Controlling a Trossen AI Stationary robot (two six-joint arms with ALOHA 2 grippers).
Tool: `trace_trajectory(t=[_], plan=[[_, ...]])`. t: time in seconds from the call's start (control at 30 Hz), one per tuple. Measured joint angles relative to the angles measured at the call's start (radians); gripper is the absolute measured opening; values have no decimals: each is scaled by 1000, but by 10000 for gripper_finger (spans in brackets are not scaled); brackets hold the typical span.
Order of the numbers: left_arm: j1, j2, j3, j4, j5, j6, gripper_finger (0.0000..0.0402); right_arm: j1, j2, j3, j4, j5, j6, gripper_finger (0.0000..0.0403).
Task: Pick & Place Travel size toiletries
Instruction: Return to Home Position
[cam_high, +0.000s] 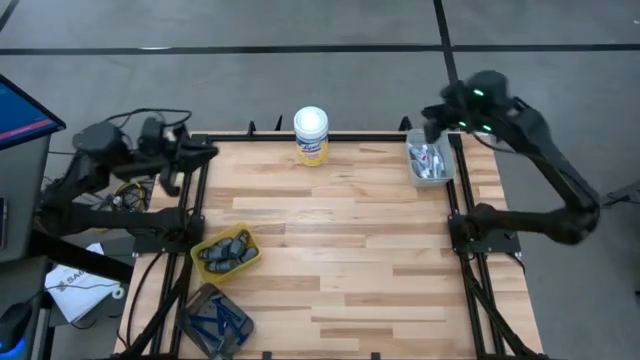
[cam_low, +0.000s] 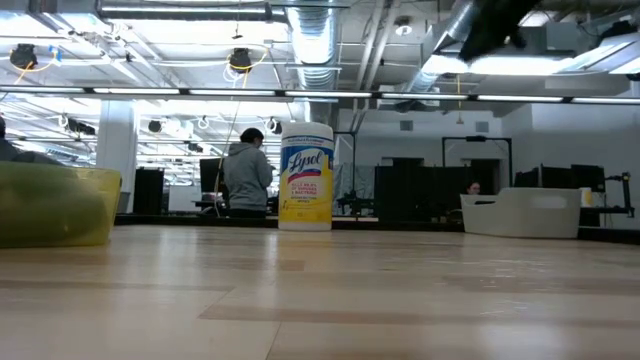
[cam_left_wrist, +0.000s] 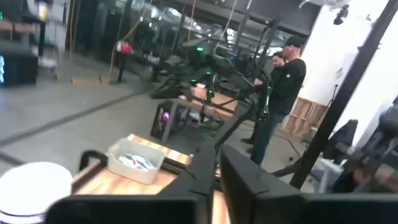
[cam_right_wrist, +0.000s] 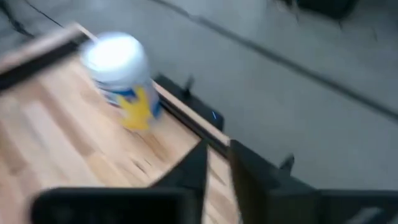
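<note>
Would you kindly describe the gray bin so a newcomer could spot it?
Start at the wooden table, then its far right corner. The gray bin sits there, holding white tubes; the yellow bin and dark bin sit along the left edge.

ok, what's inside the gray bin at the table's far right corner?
A pile of small white tubes fills the gray bin. Anything lower in the pile is covered, and the low view shows only the bin's wall.

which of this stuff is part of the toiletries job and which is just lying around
Job:
white tubes in the gray bin
dark grey sticks in the yellow bin
blue razors in the dark bin

Lying about:
Lysol wipes canister
</note>
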Motion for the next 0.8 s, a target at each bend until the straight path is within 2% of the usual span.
trace_trajectory(t=[0.07,0.1,0.2,0.3,0.43,0.6,0.8], plan=[[0,-56,-41,-1,0,43,9,20,-77,0,3,-21,-23,20],[0,-86,-67,2,0,63,9,29,-110,0,5,-31,-34,12],[0,-173,-162,4,-7,91,6,52,-195,-10,15,-62,-49,19],[0,-260,-271,50,-7,87,1,82,-301,-94,84,-111,-24,7],[0,-360,-420,163,-8,86,1,128,-491,-309,269,-177,47,7],[0,-451,-574,293,-8,86,1,194,-714,-657,667,-263,246,2],[0,-530,-740,424,-14,51,1,262,-924,-993,969,-234,430,1]])
